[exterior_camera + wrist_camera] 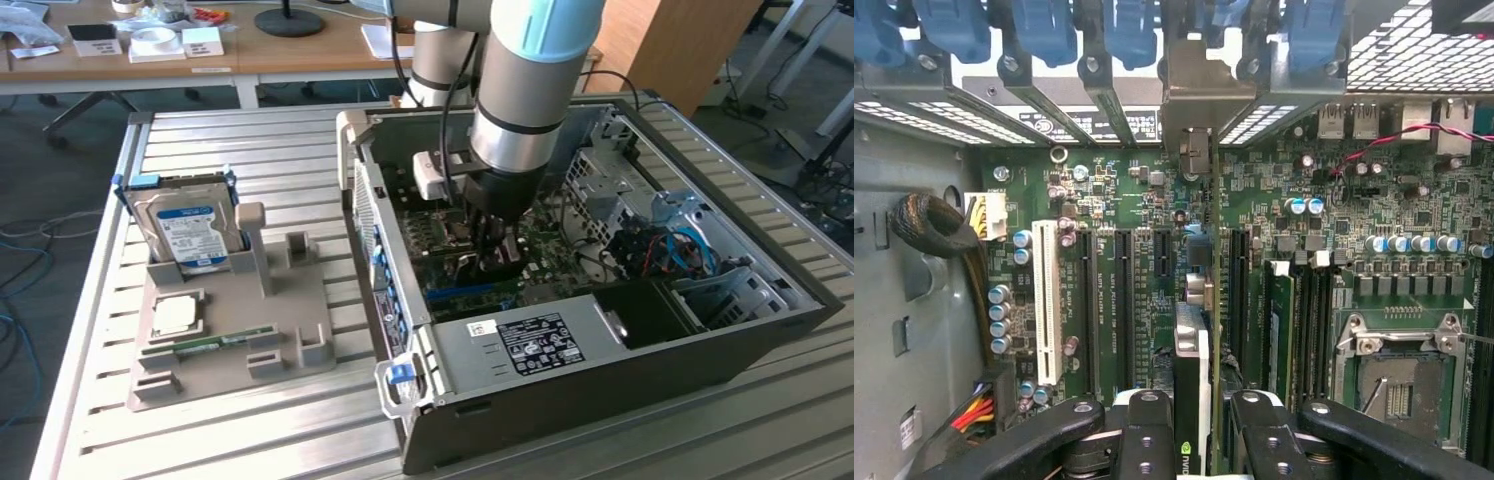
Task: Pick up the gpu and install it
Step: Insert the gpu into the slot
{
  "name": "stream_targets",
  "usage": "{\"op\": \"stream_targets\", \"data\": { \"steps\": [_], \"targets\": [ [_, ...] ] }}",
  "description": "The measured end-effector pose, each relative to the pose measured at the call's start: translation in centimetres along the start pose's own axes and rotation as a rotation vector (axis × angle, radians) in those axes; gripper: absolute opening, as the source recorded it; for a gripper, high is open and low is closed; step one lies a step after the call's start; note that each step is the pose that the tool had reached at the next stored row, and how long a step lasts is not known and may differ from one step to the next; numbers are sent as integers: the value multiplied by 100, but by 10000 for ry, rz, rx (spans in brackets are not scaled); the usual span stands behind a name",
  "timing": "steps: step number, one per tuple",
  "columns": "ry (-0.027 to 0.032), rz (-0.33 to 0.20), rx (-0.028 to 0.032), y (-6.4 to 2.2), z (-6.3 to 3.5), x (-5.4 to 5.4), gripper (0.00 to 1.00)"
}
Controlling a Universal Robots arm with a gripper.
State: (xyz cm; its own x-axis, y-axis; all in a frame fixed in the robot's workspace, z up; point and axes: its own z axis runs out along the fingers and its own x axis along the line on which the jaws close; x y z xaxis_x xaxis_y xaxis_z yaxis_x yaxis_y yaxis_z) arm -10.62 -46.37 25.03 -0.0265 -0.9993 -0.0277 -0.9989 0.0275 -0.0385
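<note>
A robot arm's black two-fingered gripper reaches down inside an open grey desktop computer case lying on its side on a slatted metal table. In the wrist view, the gripper is clamped on the thin dark graphics card, held edge-on, its fingers pressed against either face. The card's long axis runs along the green motherboard's black expansion slots, one end towards the case's rear wall with its row of blue slot clips. Its metal bracket sits in line with the slot openings there. A pale edge and a small green logo show near the fingers. Whether the card is fully seated cannot be told. In the exterior view, at roughly nine o'clock from the case, a grey parts tray carries an upright silver hard drive with a blue-and-white label, a square processor chip and a narrow green memory stick.
</note>
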Motion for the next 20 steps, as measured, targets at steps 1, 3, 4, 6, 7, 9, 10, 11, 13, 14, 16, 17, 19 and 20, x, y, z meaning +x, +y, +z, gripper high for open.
{"op": "stream_targets", "data": {
  "steps": [1,3,4,6,7,9,10,11,13,14,16,17,19,20],
  "targets": [
    [-2,0,1,5,1,0,27],
    [-1,-4,0,9,7,1,27],
    [-1,-4,0,11,15,1,27],
    [-1,-3,0,17,37,2,27],
    [0,-2,0,20,43,2,27],
    [3,-4,-2,21,45,2,27],
    [3,-4,-1,21,45,2,27],
    [1,-4,-1,21,46,2,27],
    [-3,-1,2,24,50,-3,27],
    [-2,-1,1,28,50,-7,27],
    [-1,-3,0,29,50,-8,27],
    [1,-3,0,29,50,-8,27],
    [-1,-3,0,29,61,-8,27],
    [-1,-4,0,30,69,-8,27]
  ]
}}
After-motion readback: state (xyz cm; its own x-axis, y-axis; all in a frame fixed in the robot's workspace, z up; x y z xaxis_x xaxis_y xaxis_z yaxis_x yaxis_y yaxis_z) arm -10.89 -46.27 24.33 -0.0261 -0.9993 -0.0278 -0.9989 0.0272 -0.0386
